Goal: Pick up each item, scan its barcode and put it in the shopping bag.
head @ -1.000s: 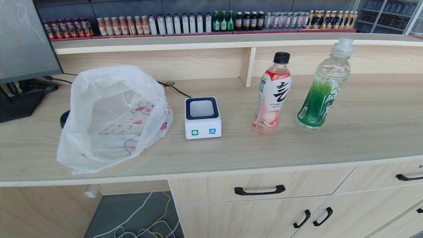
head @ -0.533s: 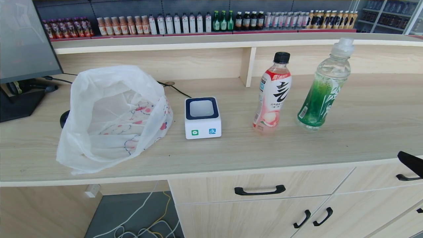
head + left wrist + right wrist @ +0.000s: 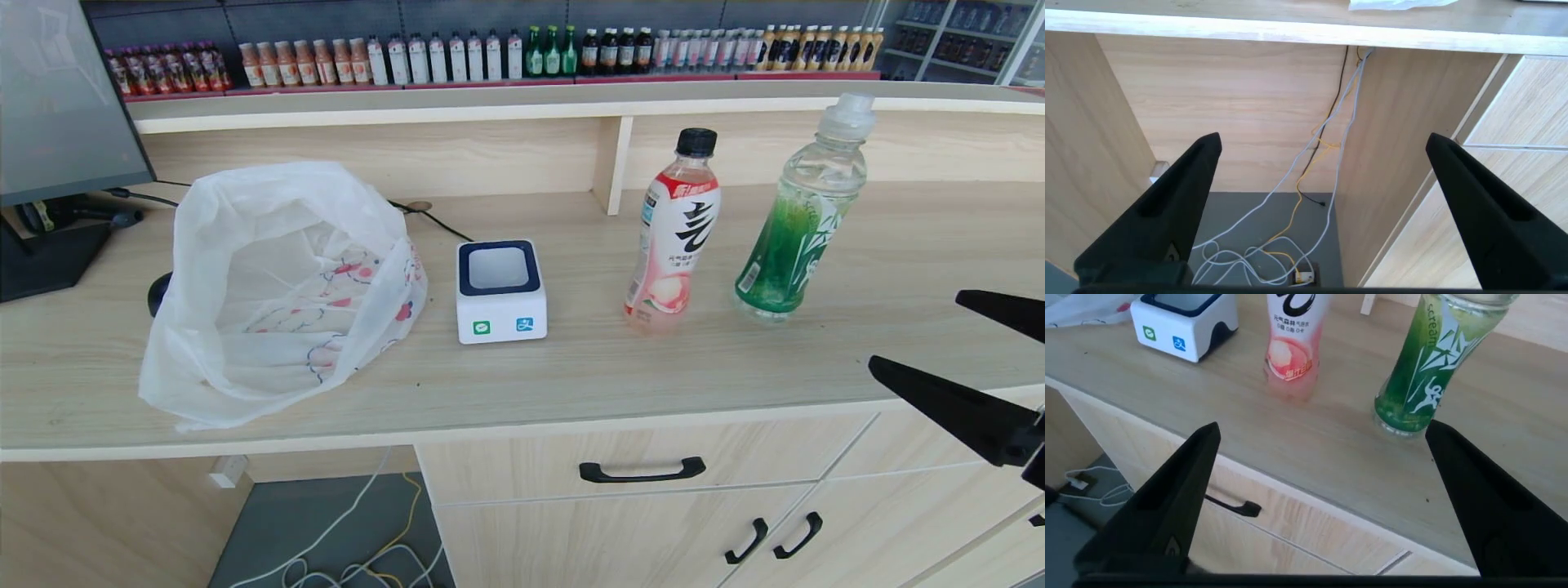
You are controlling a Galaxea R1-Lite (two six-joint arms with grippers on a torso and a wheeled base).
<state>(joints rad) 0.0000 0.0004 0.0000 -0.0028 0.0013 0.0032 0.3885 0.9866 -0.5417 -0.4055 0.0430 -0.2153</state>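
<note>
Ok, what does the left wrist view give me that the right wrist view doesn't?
Left wrist: the open left gripper, low, facing the recess under the counter. Right wrist: the open right gripper facing the scanner, pink bottle and green bottle standing on top. Both: the counter's front edge, drawer fronts and floor cables.
</note>
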